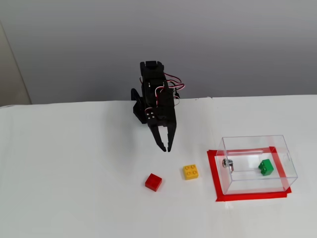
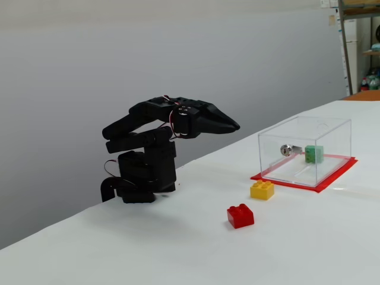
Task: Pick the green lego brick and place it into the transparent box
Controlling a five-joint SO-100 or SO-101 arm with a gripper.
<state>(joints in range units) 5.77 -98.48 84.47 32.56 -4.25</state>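
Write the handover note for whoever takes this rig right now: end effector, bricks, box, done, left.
End effector: empty, raised above the table, fingers nearly together; whether it is fully shut is unclear.
Green brick: inside the box, on its floor, near the right end in a fixed view.
Box: on the red tape frame.
Red brick and yellow brick: on the table left of the box, apart from each other.
Done: green brick placed.
Left: apparently nothing but parking the arm.
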